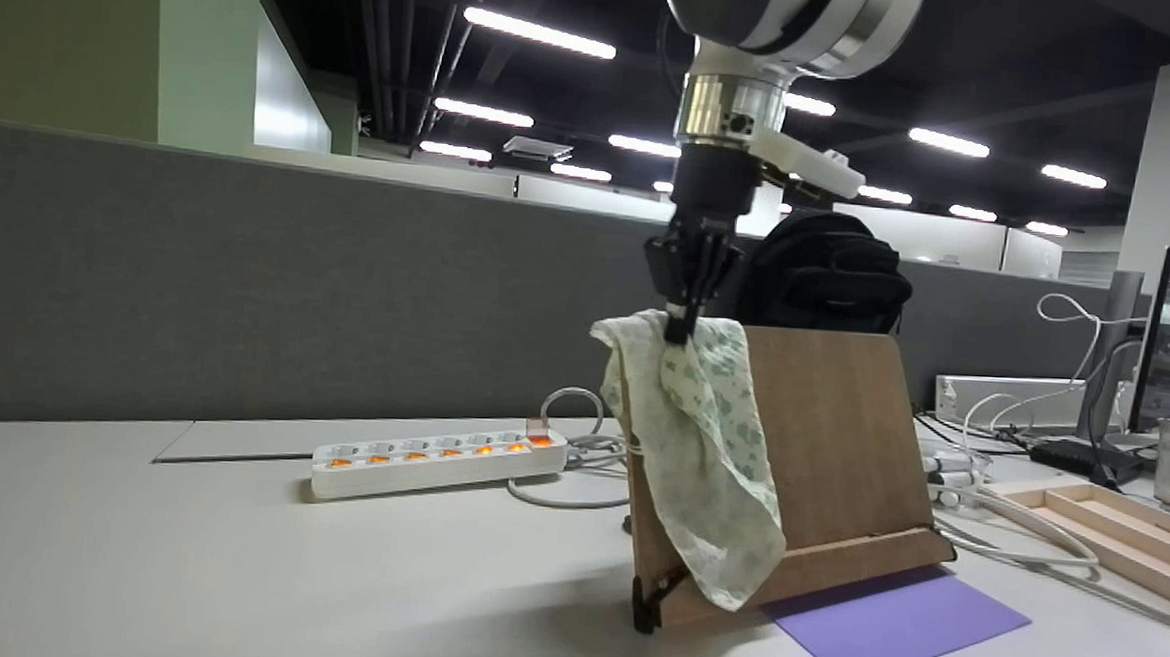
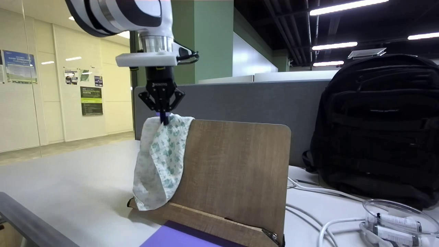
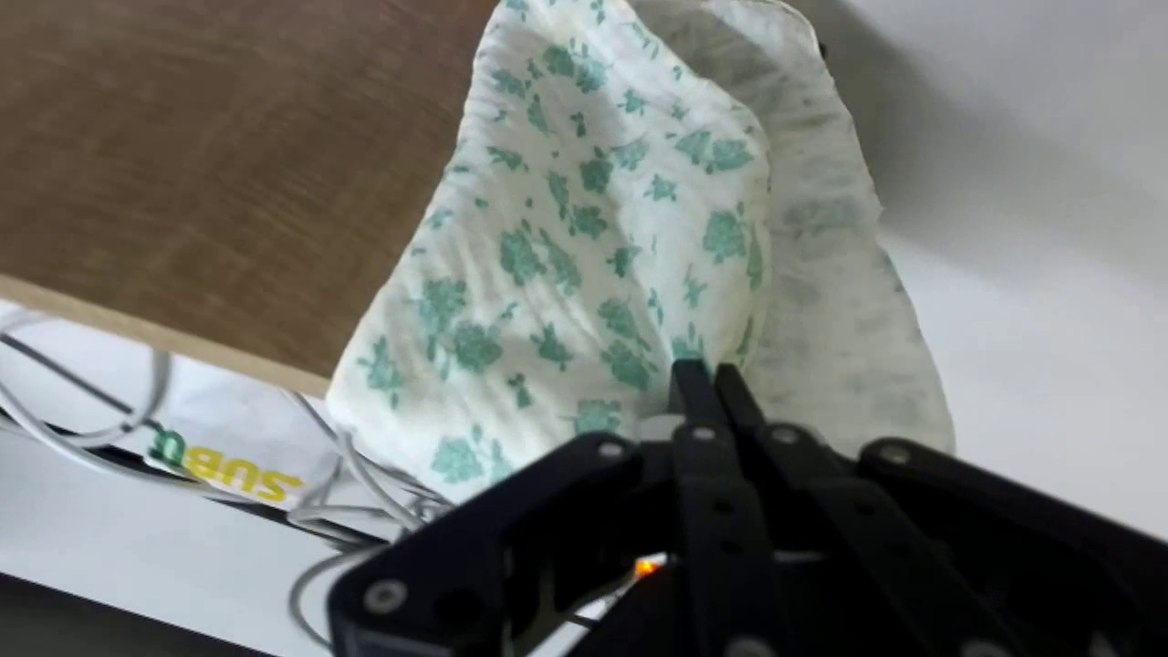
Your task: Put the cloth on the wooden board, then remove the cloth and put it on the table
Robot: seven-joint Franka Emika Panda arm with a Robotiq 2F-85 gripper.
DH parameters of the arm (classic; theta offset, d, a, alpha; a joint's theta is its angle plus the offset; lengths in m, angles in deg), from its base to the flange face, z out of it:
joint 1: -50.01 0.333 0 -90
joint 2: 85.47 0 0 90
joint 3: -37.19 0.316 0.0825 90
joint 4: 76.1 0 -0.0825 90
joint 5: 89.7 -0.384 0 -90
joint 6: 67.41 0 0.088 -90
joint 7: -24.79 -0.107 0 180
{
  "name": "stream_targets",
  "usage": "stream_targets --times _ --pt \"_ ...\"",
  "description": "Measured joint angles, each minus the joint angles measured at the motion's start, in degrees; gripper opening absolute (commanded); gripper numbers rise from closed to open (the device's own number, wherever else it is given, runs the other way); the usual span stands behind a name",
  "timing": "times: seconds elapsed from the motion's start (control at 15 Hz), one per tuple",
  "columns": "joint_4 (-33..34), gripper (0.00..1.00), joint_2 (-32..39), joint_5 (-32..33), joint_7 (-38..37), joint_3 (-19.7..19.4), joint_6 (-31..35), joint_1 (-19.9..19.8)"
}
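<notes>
The cloth (image 1: 713, 465) is white with green leaf prints. In both exterior views it hangs over the top corner and side of the tilted wooden board (image 1: 830, 431), down its front face. The cloth (image 2: 168, 157) covers that side of the board (image 2: 236, 164). My gripper (image 1: 681, 329) points down at the board's top edge, and it also shows in an exterior view (image 2: 164, 120). In the wrist view the fingertips (image 3: 707, 370) are nearly together, with the cloth (image 3: 584, 228) gathered in folds between them. The board's corner under the cloth is hidden.
The white table (image 1: 182, 568) carries a power strip (image 1: 438, 461) with cables behind the board. A purple sheet (image 1: 900, 625) lies before the board. A black backpack (image 2: 377, 130), a clear container (image 2: 401, 223) and a wooden tray (image 1: 1115, 537) stand beyond the board's other side.
</notes>
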Motion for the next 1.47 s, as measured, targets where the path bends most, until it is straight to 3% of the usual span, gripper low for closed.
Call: stream_targets --times 0.4,0.73,1.13,1.2,1.27,1.47 --pt "6.06 0.01 3.26 -2.68 0.31 6.21 0.18 6.87" --pt "11.55 0.01 11.65 -1.69 -2.43 8.87 3.71 7.56" --pt "14.06 0.01 22.93 6.74 -11.53 8.94 6.25 7.66" --pt "14.3 0.28 24.41 7.76 -12.63 8.9 6.25 7.83" --pt "14.54 0.28 25.71 8.65 -13.74 8.85 6.24 8.06" --pt "15.62 0.47 28.47 9.81 -17.28 8.36 5.97 9.23"
